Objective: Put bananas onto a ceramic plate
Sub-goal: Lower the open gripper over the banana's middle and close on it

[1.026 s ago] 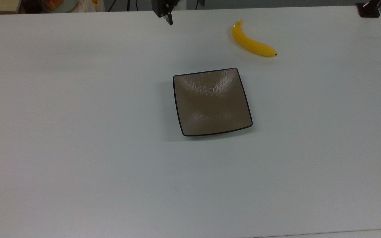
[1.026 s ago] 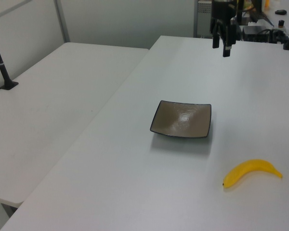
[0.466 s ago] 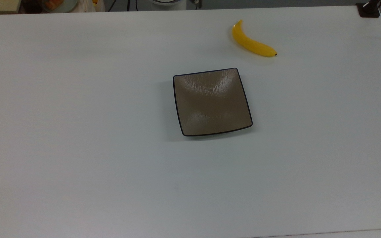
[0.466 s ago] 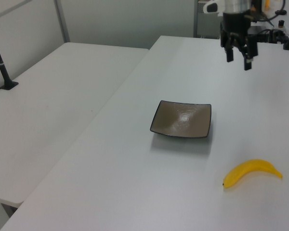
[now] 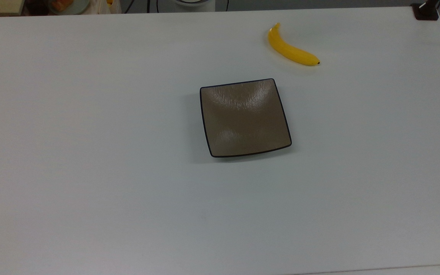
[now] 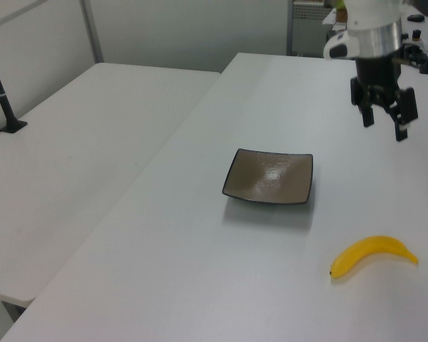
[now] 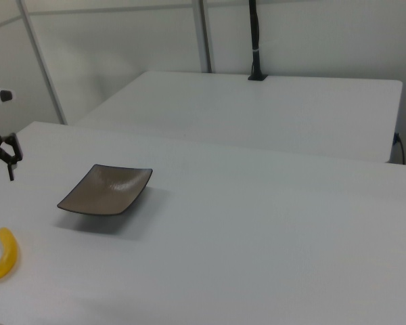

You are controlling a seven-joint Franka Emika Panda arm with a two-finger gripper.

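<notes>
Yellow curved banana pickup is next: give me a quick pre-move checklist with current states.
1. Glossy yellow curved banana lies free on the white table, nothing touching it: ok.
2. Square brown ceramic plate is bare, ready to receive: ok.
3. Black two-finger gripper is open and holds nothing: ok.
4. Gripper positioned over the banana: not ok; in the left view it hangs well above and beyond it.
5. Banana apart from the plate, leaving room for the fingers: ok.

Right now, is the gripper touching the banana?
Apart. In the left view the open gripper hangs in the air well beyond the banana, which lies alone on the table, bare tabletop between them.
</notes>
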